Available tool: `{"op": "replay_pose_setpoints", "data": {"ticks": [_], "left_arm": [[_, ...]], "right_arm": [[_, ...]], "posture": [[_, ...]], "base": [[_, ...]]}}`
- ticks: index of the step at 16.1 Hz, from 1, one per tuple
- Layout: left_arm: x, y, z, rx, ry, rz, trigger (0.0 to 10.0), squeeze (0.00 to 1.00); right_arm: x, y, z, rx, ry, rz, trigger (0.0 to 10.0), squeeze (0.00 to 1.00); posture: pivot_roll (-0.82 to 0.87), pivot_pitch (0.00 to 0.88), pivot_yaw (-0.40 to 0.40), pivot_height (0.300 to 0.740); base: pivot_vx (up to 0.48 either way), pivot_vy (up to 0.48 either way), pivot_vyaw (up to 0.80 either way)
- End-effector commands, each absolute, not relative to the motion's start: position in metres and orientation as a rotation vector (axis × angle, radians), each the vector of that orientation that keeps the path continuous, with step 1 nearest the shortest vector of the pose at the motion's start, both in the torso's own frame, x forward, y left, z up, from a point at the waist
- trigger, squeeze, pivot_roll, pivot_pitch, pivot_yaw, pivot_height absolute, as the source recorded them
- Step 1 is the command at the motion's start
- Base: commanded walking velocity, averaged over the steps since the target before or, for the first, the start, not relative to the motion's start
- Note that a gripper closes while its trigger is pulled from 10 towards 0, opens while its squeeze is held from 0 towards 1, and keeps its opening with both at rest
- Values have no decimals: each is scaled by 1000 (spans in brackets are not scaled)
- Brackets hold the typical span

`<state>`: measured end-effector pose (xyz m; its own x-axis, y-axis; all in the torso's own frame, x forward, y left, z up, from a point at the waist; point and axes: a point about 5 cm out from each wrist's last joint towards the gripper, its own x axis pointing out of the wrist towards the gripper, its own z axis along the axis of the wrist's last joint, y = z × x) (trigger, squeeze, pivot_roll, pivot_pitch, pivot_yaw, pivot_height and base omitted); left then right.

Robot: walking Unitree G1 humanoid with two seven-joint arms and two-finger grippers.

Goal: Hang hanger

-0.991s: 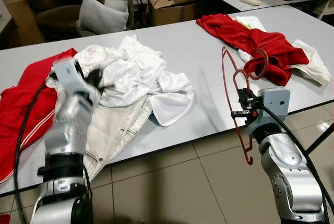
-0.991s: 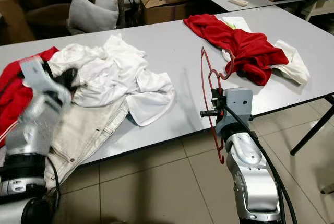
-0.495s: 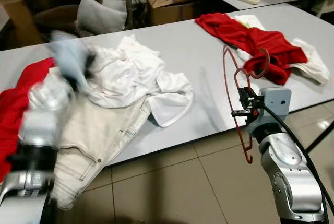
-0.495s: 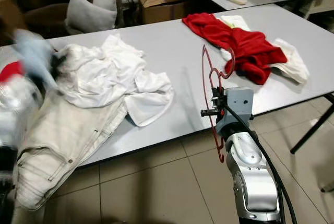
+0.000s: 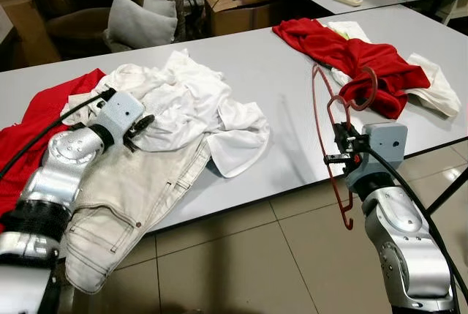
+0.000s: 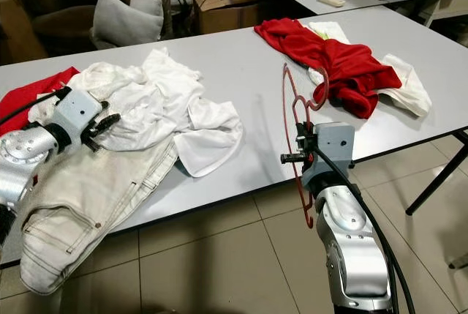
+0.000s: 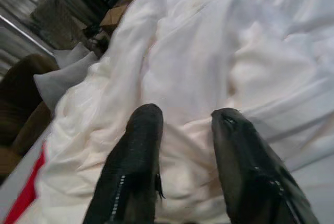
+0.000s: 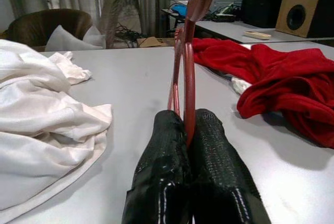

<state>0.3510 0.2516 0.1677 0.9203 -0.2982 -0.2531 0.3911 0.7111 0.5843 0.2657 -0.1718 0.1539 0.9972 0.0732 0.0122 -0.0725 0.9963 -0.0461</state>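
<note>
A thin red wire hanger (image 8: 189, 80) stands upright at the table's near edge, and my right gripper (image 5: 336, 150) is shut on its wire. Its hook (image 5: 371, 80) curls up by the red cloth on the right. My left gripper (image 5: 143, 124) is open, its fingertips (image 7: 146, 122) low over the crumpled white garment (image 5: 191, 98) where it meets the beige trousers (image 5: 135, 193). Nothing lies between the left fingers.
The grey table (image 5: 281, 76) also carries a red garment (image 5: 33, 127) at the left end and a red and white heap (image 5: 355, 54) at the right. Behind it are a brown armchair with grey cushions (image 5: 139, 25) and a cardboard box (image 5: 238, 10). Tiled floor lies in front.
My left gripper has turned nearly in place, and now rests low at the white garment. The right gripper and the hanger have stayed put.
</note>
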Motion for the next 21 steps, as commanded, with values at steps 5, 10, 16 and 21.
{"op": "replay_pose_setpoints", "data": {"ticks": [5,10,16,21], "left_arm": [[360,275,165,601,191,-186,10000,0],[358,265,143,463,239,-242,9961,0],[353,267,131,486,279,-269,0,0],[358,261,143,408,181,-260,0,0]], "right_arm": [[266,-164,149,-41,10,115,10000,0],[267,-167,149,-46,13,115,10000,0],[267,-166,149,-53,18,125,10000,0],[266,-166,147,-51,21,120,10000,0]], "posture": [[6,0,90,740],[12,0,78,740],[16,0,70,740],[15,0,72,740]], "base": [[0,0,0],[0,0,0],[0,0,0],[0,0,0]]}}
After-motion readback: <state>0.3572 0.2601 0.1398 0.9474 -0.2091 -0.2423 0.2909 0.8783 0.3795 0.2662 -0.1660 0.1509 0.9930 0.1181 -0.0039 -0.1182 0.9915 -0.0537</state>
